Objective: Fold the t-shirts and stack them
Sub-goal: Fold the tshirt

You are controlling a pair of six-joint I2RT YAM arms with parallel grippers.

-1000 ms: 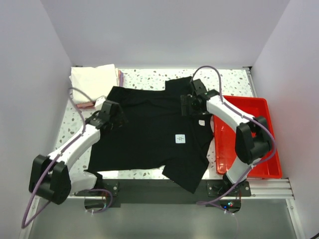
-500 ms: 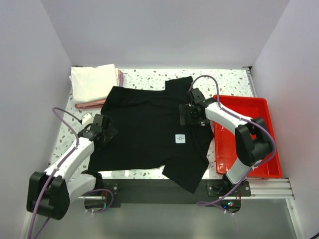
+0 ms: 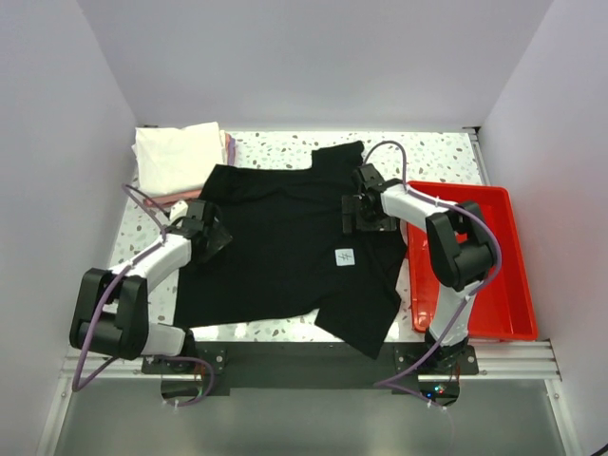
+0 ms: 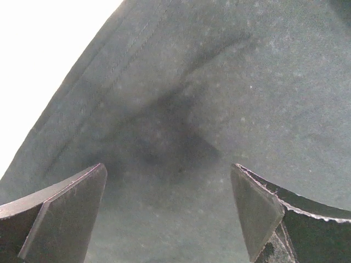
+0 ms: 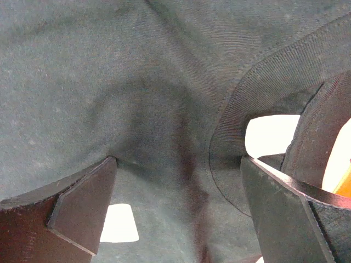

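The black shirt (image 3: 285, 256) lies spread open just left of the red tray (image 3: 494, 285). A folded white shirt (image 3: 176, 157) on a pink one (image 3: 161, 201) sits well left of the tray, at the far corner.

The left gripper (image 3: 211, 233) is down on the shirt near its edge farthest from the tray, its 2 fingers (image 4: 60, 213) spread with nothing pinched. The right gripper (image 3: 366, 211), on the tray side, is also spread and straddles the collar (image 5: 247, 104).

This looks like sliding the shirt over the table before the 1st fold. Next, both should keep pressing down, stay open, and slide the cloth further.
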